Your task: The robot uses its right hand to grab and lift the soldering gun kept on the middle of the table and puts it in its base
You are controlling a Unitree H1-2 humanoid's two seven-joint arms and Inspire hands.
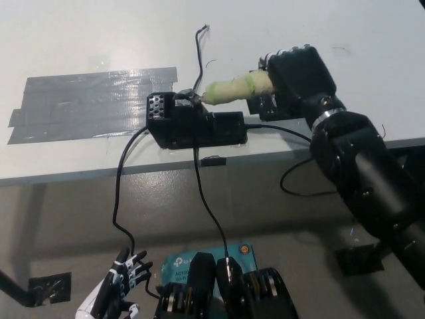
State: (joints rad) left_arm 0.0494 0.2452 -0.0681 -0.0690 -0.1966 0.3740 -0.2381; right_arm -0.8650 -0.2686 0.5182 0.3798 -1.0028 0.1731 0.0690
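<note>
We clamp our right hand (pixel 292 76) on the soldering gun (pixel 232 88), tip angled left into the base (pixel 192 123), ready to seat it; left hand (pixel 116 286) rests low, fingers apart.

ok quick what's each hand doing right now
Left hand: open, fingers apart, holding nothing, low below the table edge.
Right hand: shut on the soldering gun.

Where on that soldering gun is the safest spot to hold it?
The thick pale-wrapped handle of the soldering gun, well back from its metal tip, taken from the right. That is where the right hand grips it; the tip points left into the black base.
</note>
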